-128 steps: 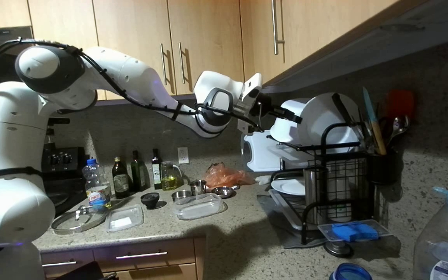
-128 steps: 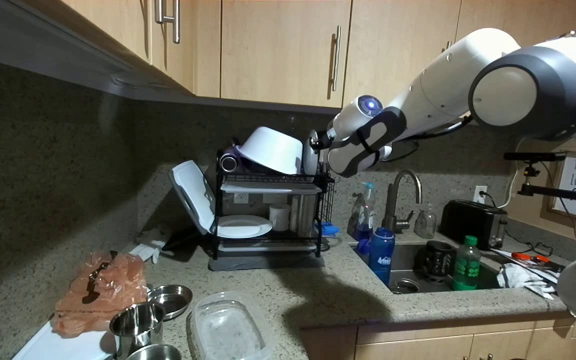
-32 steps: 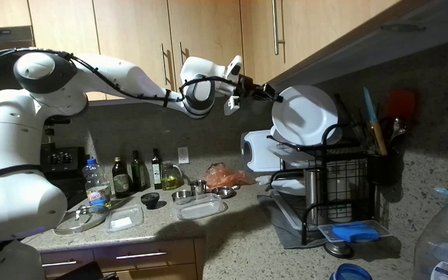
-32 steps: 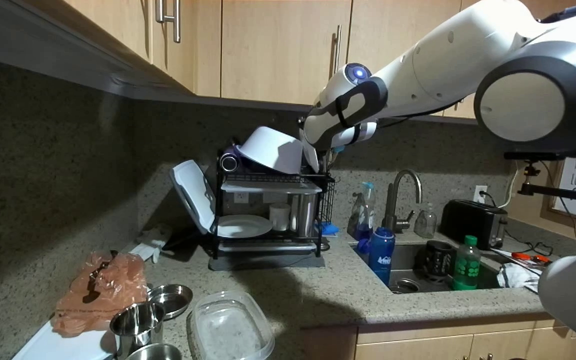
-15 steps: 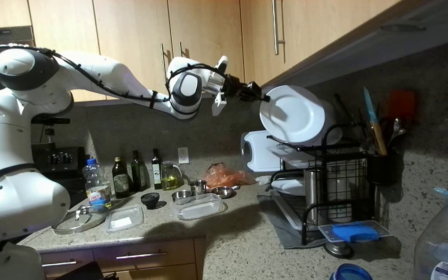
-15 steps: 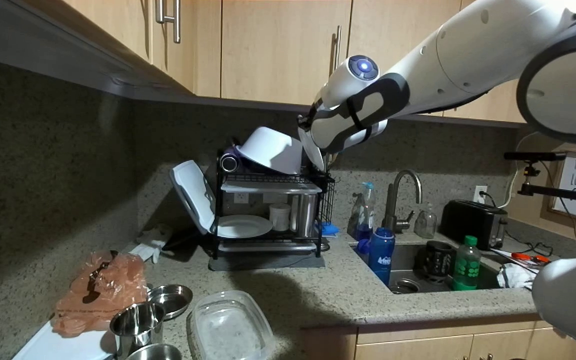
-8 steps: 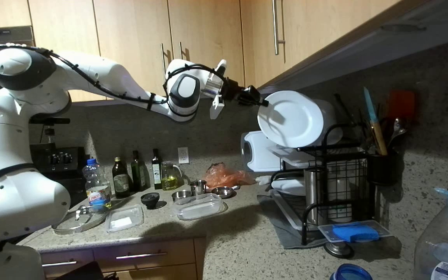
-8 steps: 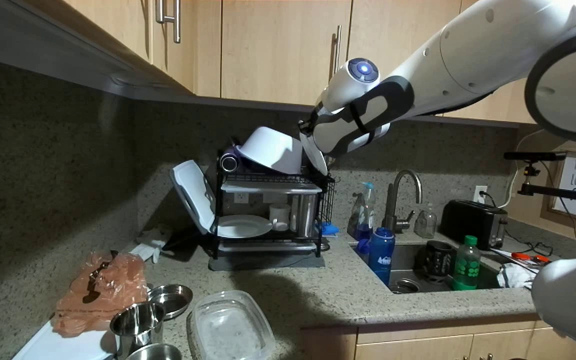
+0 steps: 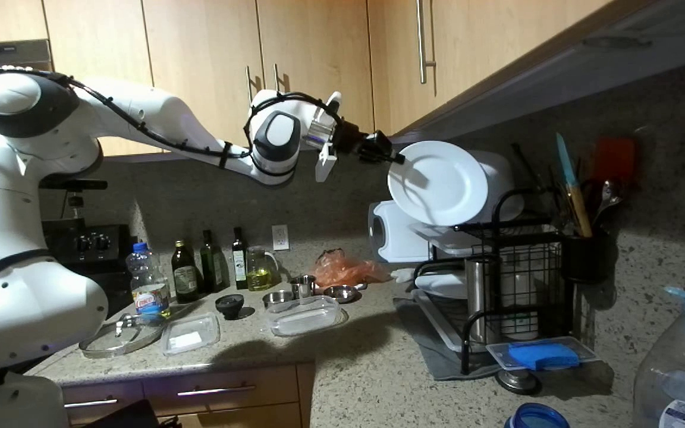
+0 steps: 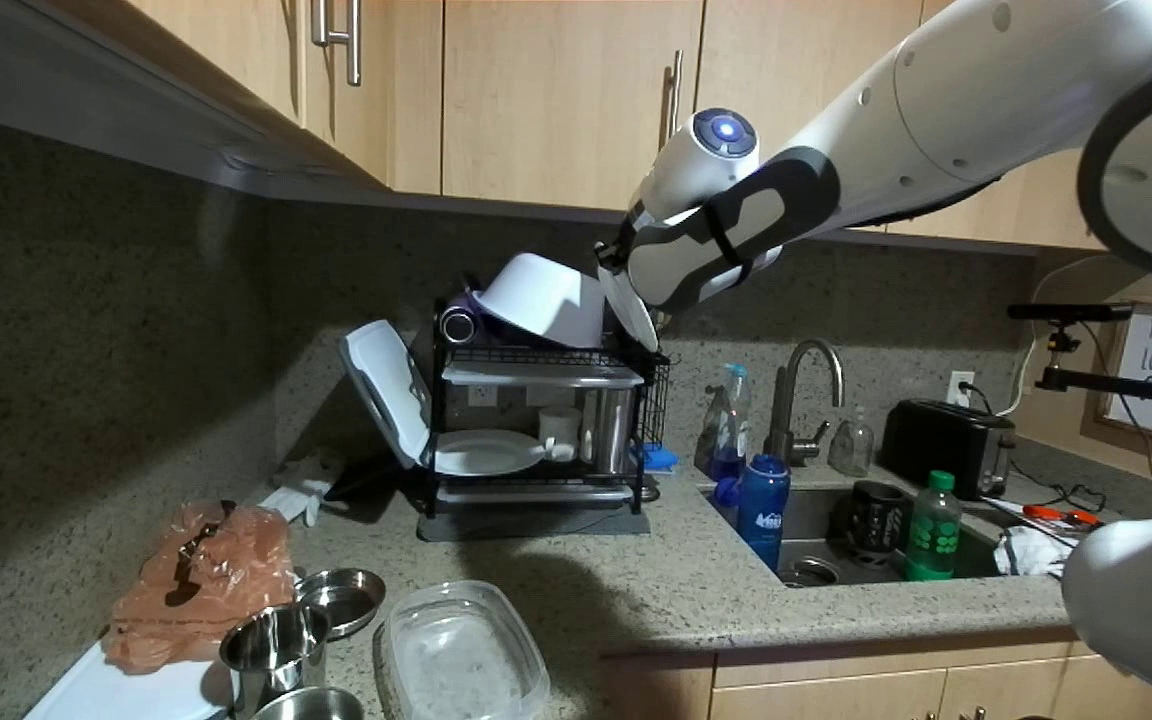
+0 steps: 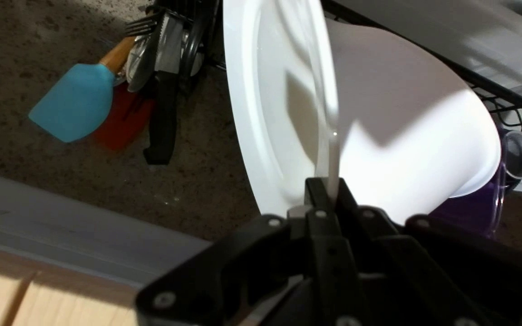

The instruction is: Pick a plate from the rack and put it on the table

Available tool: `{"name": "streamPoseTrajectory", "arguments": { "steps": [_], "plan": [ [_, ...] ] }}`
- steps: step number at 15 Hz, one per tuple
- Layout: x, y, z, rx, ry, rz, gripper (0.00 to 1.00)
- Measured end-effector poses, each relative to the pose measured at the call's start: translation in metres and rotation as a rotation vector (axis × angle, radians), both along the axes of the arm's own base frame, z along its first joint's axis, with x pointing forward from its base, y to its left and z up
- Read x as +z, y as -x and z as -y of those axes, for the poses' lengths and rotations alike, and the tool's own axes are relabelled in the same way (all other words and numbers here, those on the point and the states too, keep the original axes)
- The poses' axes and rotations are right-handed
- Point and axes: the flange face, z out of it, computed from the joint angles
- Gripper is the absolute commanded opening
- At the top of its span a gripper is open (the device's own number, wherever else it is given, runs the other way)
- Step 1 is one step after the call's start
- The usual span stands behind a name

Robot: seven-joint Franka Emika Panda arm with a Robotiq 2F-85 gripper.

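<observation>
The white dinner plate (image 9: 446, 193) is gripped at its rim by the hand (image 9: 401, 159) and held tilted at the top of the black wire dish rack (image 9: 527, 239), contact unclear. A white bowl (image 10: 541, 300) is seated beside the plate. Under the rack, a grey mat (image 10: 536, 527) is laid on the speckled stone counter (image 9: 366, 386).

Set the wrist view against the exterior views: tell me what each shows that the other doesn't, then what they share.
Only the wrist view: both sides of the gripper pinching the rim of the plate, plus a clearly recognisable fork.

Only the exterior views: the orange plastic bag, the sink and the toaster.

Both: plate, gripper, the white bowl, the turquoise spatula and parts of the rack.
</observation>
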Motion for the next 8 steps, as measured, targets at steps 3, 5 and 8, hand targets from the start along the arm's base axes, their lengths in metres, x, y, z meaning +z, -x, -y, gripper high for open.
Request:
{"name": "streamPoseTrajectory", "arguments": {
  "steps": [3,5,8],
  "plan": [
    [0.003,0.003,-0.008,0.012,0.007,-0.006,0.02],
    [0.004,0.006,-0.012,0.02,0.012,-0.009,0.02],
    [0.005,0.012,-0.018,0.032,0.018,-0.015,0.02]
  ]
}}
